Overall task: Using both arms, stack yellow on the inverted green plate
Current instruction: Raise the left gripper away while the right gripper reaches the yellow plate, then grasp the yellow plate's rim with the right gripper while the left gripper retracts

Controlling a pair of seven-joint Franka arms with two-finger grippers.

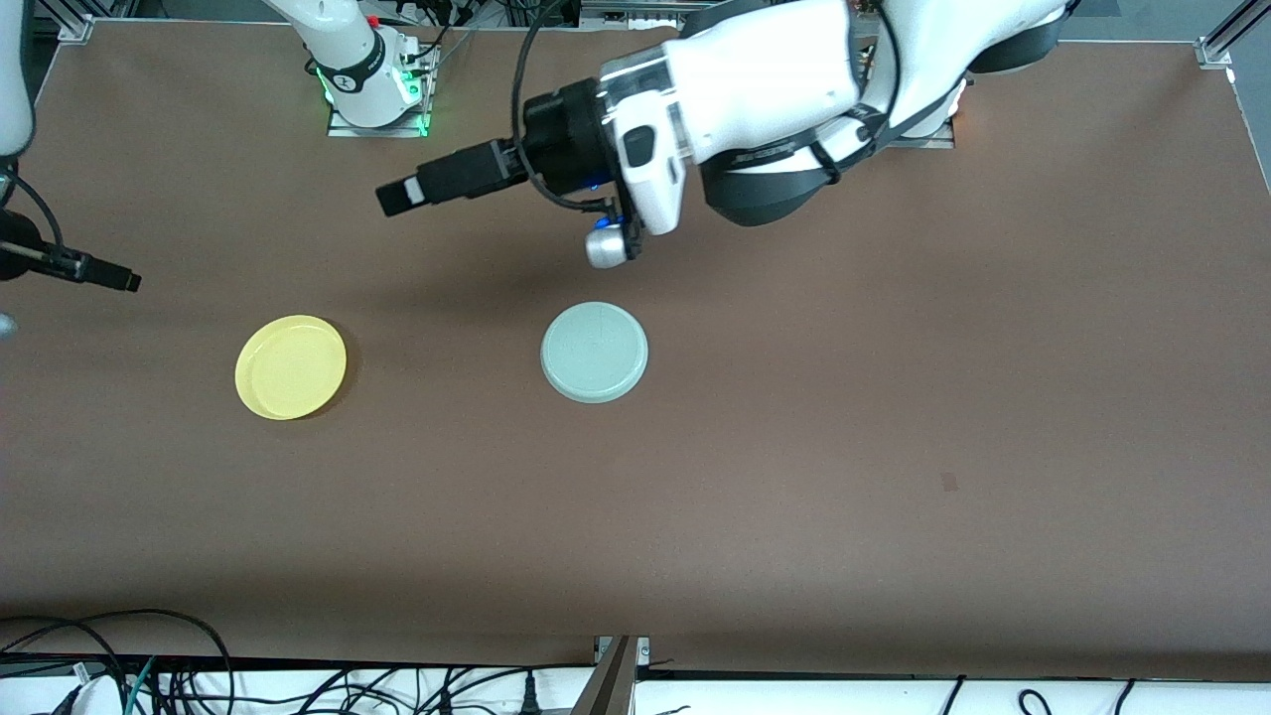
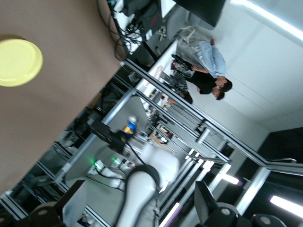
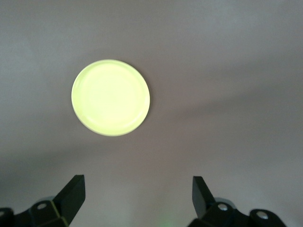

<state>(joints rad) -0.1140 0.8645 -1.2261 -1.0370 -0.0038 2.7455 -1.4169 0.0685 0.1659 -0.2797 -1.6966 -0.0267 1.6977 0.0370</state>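
Claws: left claw (image 1: 395, 197), right claw (image 3: 137, 189) wide open, empty.

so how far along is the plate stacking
The green plate looks already inverted, flat on the table. The yellow plate lies apart from it, toward the right arm's end, so no stacking yet. In hand: nothing held; the right tool is open above the table near the yellow plate, the left tool open over bare table. Left: pick up the yellow plate and set it on the green one.
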